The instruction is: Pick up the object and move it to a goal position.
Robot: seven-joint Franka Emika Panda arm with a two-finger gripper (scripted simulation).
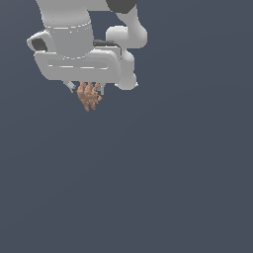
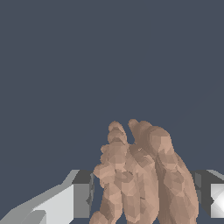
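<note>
The object (image 1: pixel 89 96) is a small tan-brown bumpy clump with finger-like lobes, hanging below the white gripper (image 1: pixel 87 88) in the upper left of the exterior view. The gripper is shut on it; its lobes taper downward below the fingers. In the wrist view the object (image 2: pixel 142 175) fills the space between the two fingers (image 2: pixel 81 194), which press on either side of it. The gripper (image 2: pixel 144 192) holds it off the dark surface. No goal marker shows in either view.
The white arm and hand body (image 1: pixel 74 44) fill the exterior view's upper left. The plain dark blue-grey surface (image 1: pixel 148 188) lies around and below, with no other objects in view.
</note>
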